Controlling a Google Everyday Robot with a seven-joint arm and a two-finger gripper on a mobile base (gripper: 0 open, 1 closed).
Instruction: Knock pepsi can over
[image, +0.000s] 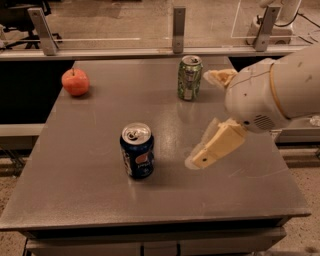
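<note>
Cream-coloured gripper (202, 119) held open over the right half of the grey table (75, 165), clear of the pepsi can (137, 152).
Its fingers (220, 142) are spread well apart, the lower one tilted down towards the tabletop. The pepsi can is stood upright near the front middle, to the gripper's left. A green-and-silver can (190, 77) is stood upright further back, and a red apple (75, 82) is set at the far left. A railing (178, 27) is seen beyond.

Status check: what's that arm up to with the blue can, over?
Gripper open, hovering beside pepsi can, not touching. Can upright. Nothing between them; green can, apple farther back.
</note>
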